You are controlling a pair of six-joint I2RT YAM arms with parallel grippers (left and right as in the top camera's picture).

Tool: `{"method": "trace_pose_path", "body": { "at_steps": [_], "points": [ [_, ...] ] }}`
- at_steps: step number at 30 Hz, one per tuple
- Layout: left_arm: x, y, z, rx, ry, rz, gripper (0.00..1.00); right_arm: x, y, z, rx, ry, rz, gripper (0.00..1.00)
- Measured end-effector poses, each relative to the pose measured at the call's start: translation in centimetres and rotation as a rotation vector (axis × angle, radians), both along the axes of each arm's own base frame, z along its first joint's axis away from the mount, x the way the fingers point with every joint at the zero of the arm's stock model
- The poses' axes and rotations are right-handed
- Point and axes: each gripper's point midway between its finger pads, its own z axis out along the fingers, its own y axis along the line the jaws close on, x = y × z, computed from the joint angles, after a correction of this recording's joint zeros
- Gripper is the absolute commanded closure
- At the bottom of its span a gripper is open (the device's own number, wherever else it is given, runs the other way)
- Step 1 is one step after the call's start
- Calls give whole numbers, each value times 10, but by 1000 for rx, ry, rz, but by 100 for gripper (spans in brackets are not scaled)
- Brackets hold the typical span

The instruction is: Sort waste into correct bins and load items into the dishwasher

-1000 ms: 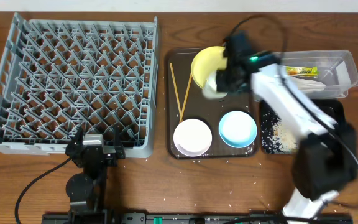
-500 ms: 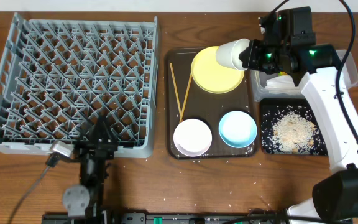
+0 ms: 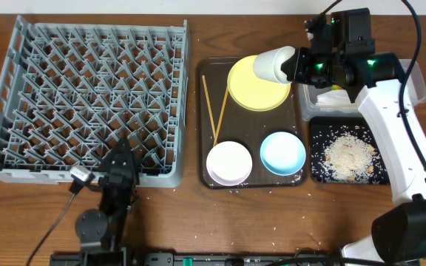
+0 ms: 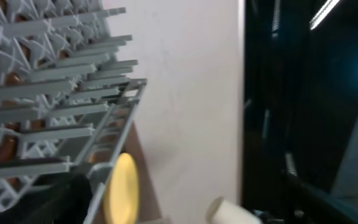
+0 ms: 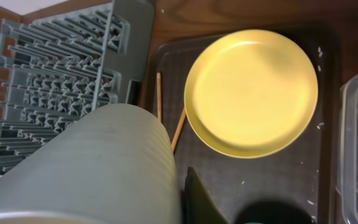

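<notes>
Above the far right corner of the serving tray [image 3: 251,127], the right end effector [image 3: 293,66] grips the small white cup [image 3: 272,63] sideways, probably for racking; the left end effector [image 3: 121,164] hangs wide by the dish rack [image 3: 87,96].

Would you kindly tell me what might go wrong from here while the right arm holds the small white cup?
1. The right pincer holds the white cup on its side, jutting out over the yellow plate; a loose grip might drop it there.
2. The dish rack lies well to the left; carried low, the cup may strike the rack's raised wall.
</notes>
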Motion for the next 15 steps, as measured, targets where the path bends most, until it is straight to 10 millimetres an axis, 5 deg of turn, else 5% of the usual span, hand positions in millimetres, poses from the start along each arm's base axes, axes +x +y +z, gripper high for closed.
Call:
{"method": "trace_pose_path", "body": {
  "at_steps": [5, 11, 15],
  "points": [
    [17, -10, 31, 146, 99, -75, 4, -1, 9, 3, 18, -13, 29, 99],
    [78, -48, 73, 247, 220, -381, 4, 0, 11, 5, 28, -20, 38, 99],
    [103, -82, 56, 159, 274, -650, 4, -1, 14, 6, 39, -24, 46, 99]
  ]
}}
